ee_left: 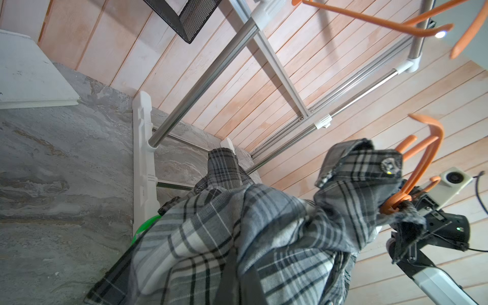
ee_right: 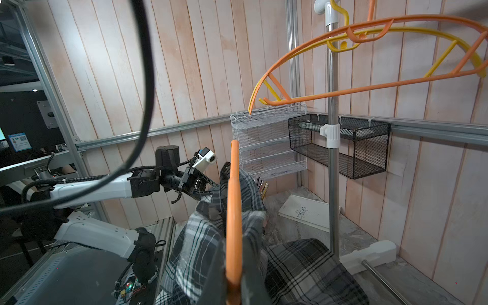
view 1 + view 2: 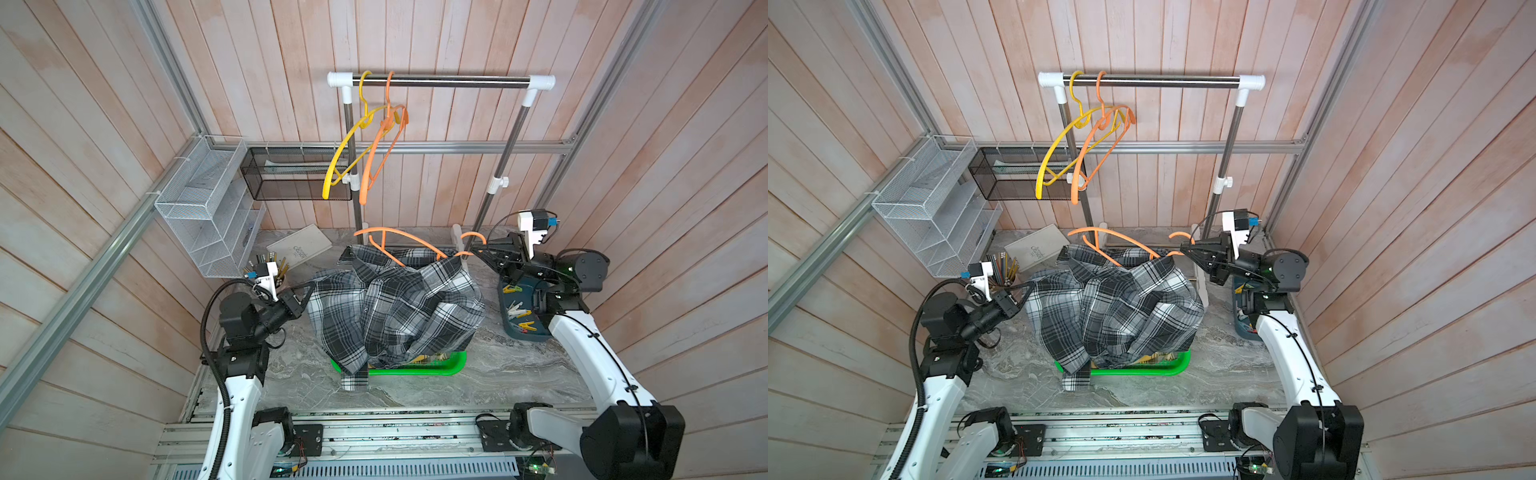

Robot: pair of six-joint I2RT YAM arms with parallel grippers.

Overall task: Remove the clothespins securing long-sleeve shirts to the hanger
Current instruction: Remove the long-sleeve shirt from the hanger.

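— Above the green basket [image 3: 440, 365], what are your claws holding?

— Your left gripper [image 3: 308, 291] is clenched on the edge of the grey plaid shirt [image 3: 395, 307]; your right gripper [image 3: 478, 253] grasps the orange hanger [image 3: 399, 236] inside it. Clothespins [image 3: 516, 309] lie in the blue tray [image 3: 519, 336] beside your right arm.

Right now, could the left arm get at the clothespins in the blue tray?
Probably not: the left pincer is shut on the checked shirt, and the clothespins lie in the blue tray on the shirt's far side.
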